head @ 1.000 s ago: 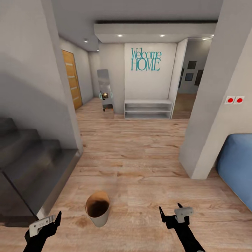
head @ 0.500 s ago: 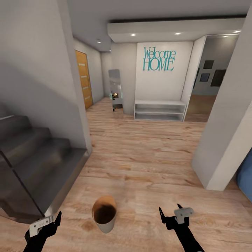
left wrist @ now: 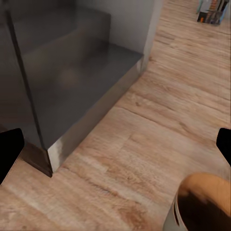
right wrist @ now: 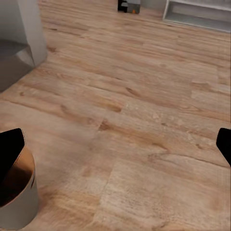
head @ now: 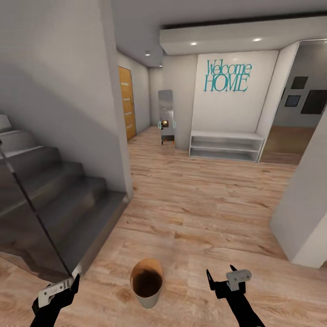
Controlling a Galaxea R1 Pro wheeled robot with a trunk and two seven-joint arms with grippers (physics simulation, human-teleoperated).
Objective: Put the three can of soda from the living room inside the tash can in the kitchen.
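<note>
Both claws — left claw [head: 68, 285] and right claw [head: 222, 278] — hang spread and empty over the plank floor [head: 200, 204]. Between them stands the trash can [head: 147, 289], apparently canless; rolling forward could knock it over — stairs [head: 54, 204] crowd the left.

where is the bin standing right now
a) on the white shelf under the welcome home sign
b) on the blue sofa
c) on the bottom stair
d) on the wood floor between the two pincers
d, the bin stands upright on the wood floor, between the left pincer and the right pincer in the head view, apart from the stairs and far from the white shelf.
</note>
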